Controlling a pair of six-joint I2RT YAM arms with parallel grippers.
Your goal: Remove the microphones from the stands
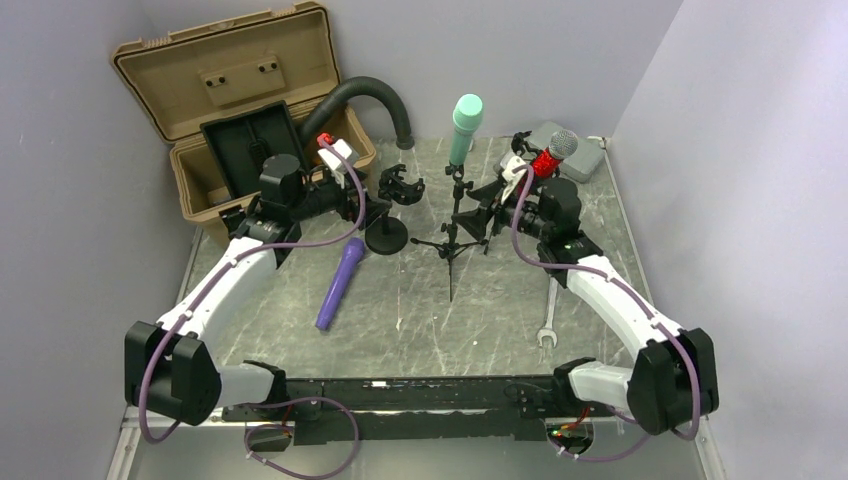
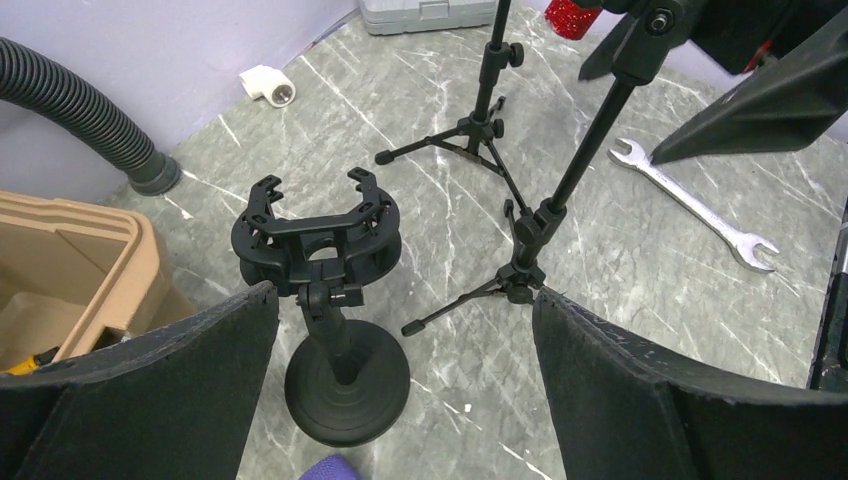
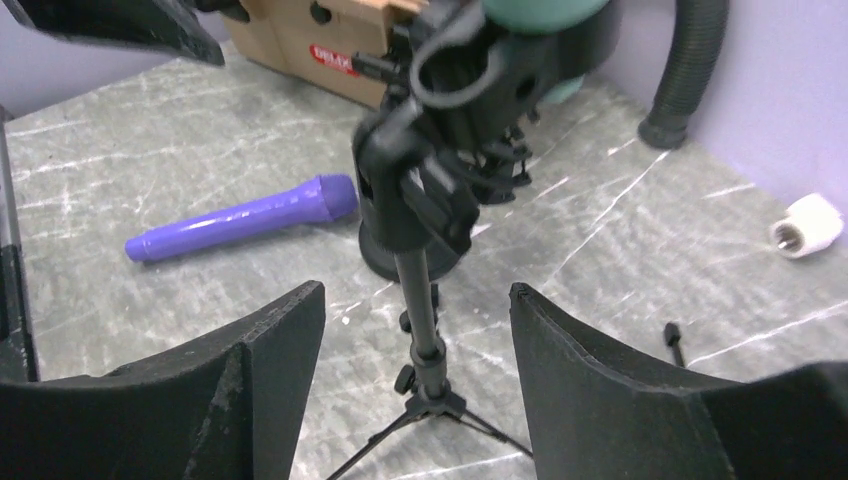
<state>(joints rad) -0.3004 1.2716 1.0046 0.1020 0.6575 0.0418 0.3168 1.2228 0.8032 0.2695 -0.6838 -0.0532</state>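
Found the right claw (image 3: 415,288) spread wide and gripping nothing, its two black pads (image 3: 250,400) cropped by the lower edge of the wrist view. Saw the pole of the tripod stand (image 3: 425,330) just ahead, between the pads and apart from both. Followed it up to the clip (image 3: 450,90), with the teal microphone (image 1: 466,125) seated upright in it, cropped by the top edge from the wrist and whole only from overhead. Could not judge the clip's hold. Made out a round-base stand (image 3: 378,262) beyond, mostly hidden behind the pole. Noted a purple microphone (image 3: 240,215) ahead and left, flat on the marbled table (image 3: 650,280), and a white pipe fitting (image 3: 805,225) far right.

Found the left claw (image 2: 405,295) likewise released and empty, with the round-base stand's spare holder (image 2: 315,240) just ahead between its pads. Caught only a sliver of a red microphone (image 2: 570,15) at the top edge, well beyond, and a wrench (image 2: 690,205) off to the right.

Saw from overhead both arms reaching forward from the near edge, elbows out, forearms angled inward, claws facing each other across the tripod stand.
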